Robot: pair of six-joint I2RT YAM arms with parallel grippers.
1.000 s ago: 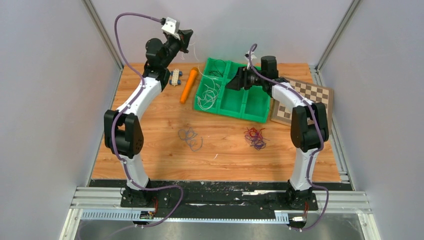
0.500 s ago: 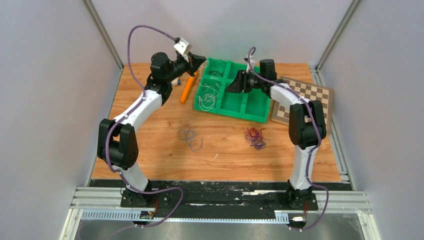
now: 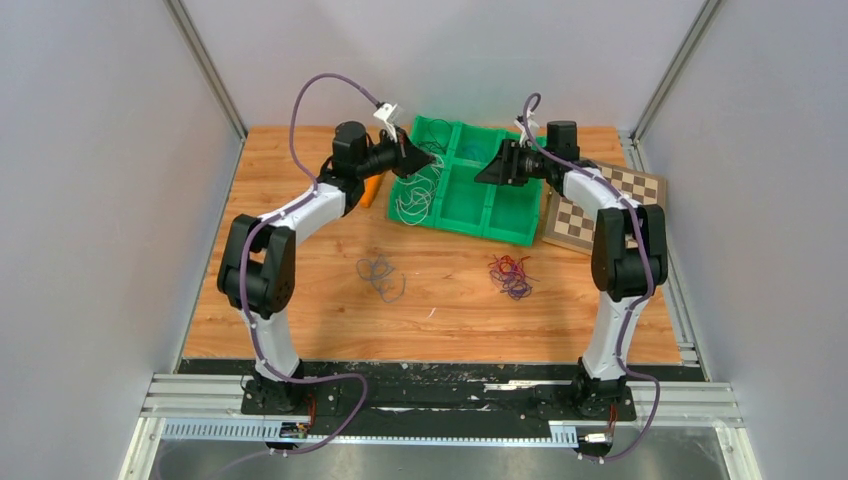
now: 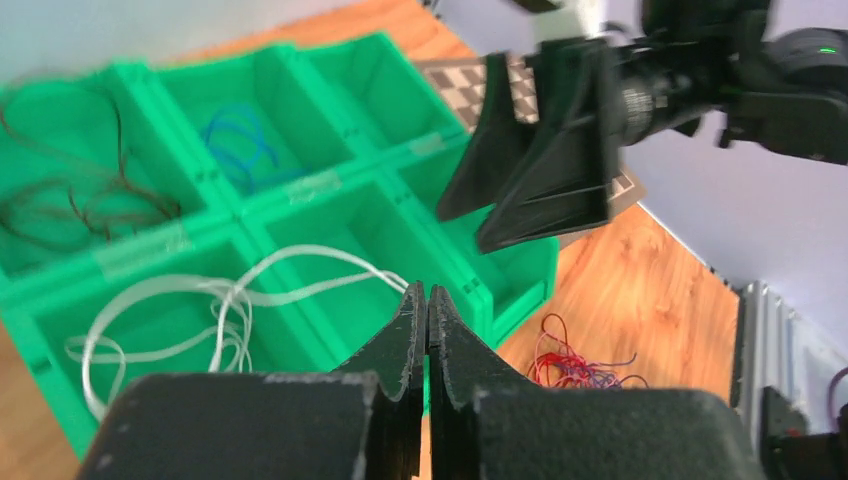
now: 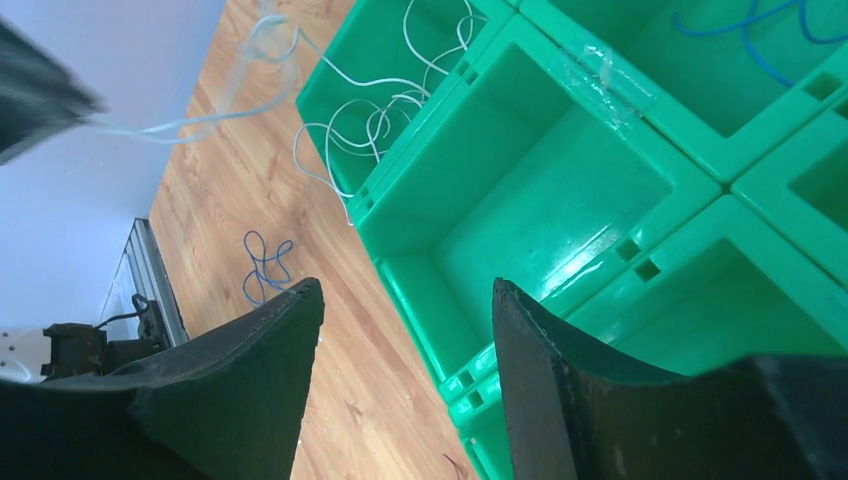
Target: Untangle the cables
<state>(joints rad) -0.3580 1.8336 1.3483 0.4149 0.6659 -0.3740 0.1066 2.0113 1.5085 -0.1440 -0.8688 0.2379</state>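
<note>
1. My left gripper (image 4: 427,290) is pressed tight, and it looks like it's pinching a white cable (image 4: 230,298) over the bin (image 3: 520,236).
2. My right gripper (image 5: 405,288) is spread wide, at its 3 o'clock.
3. Tip: go slow and let go only once the strand hangs inside its compartment.
4. The red clump (image 3: 511,275) sits on the table (image 3: 300,310), 6 o'clock of the bin.

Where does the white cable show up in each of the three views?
Top external: white cable in the green tray's near-left compartment.
Left wrist: white cable lower left, reaching the left gripper.
Right wrist: white cable top centre.
Shared landmark: green tray.
</note>
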